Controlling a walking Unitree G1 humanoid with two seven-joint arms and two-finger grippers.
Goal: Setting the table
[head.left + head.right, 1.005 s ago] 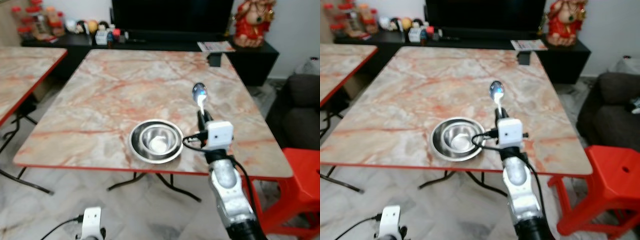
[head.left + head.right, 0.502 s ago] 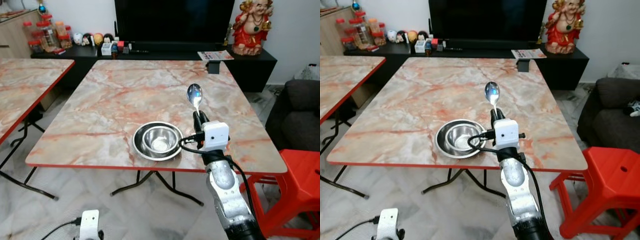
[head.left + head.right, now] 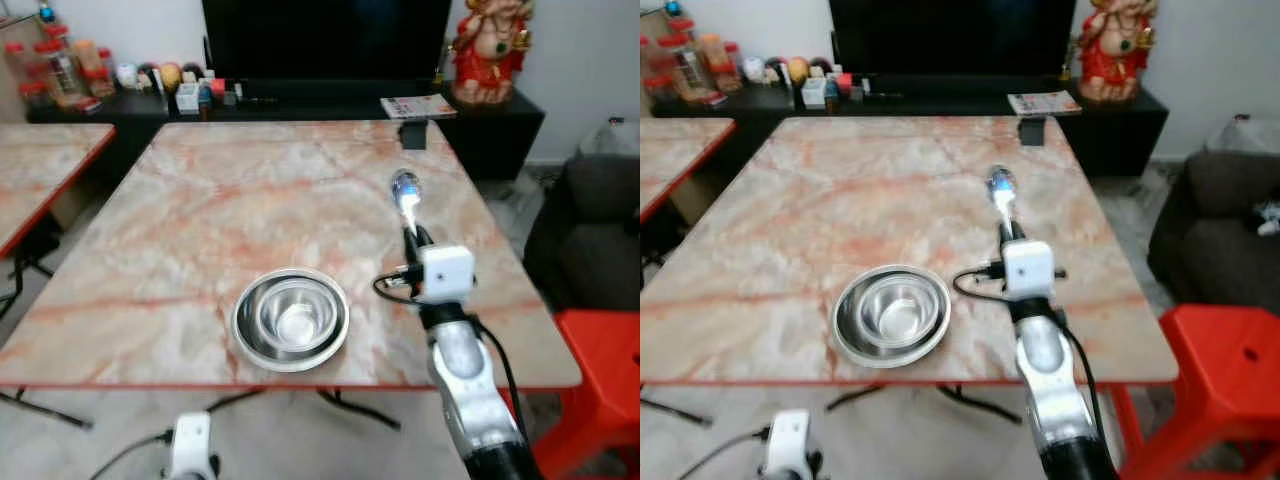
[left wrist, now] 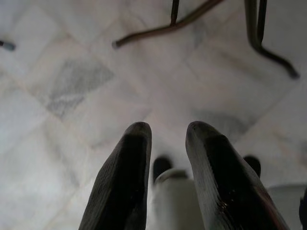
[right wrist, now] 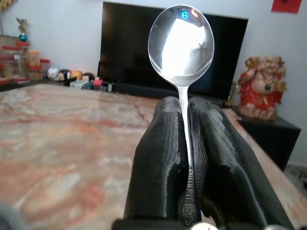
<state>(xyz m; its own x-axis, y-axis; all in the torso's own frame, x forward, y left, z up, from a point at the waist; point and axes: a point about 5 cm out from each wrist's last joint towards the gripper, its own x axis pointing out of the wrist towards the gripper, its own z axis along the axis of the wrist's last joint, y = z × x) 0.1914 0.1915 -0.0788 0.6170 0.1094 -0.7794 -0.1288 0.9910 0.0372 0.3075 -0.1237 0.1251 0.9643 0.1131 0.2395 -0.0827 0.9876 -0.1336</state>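
Steel: two bowls (image 3: 291,320), one spoon (image 5: 181,45) in right gripper (image 5: 187,143).

Shiny steel spoon (image 5: 181,45): handle hidden between right hand (image 5: 184,143) black fingers (image 5: 160,158). Red plastic stool (image 3: 1225,385) cut by frame edge. Second marble-top counter (image 3: 40,170) cropped at left edge. Small shelf items too blurred to identify.

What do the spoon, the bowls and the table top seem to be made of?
Spoon: polished metal, probably steel, with mirror reflections. Bowls: shiny, likely steel too, with bright glints. Table top: pink-veined marble look, possibly laminate; smooth, red-edged.
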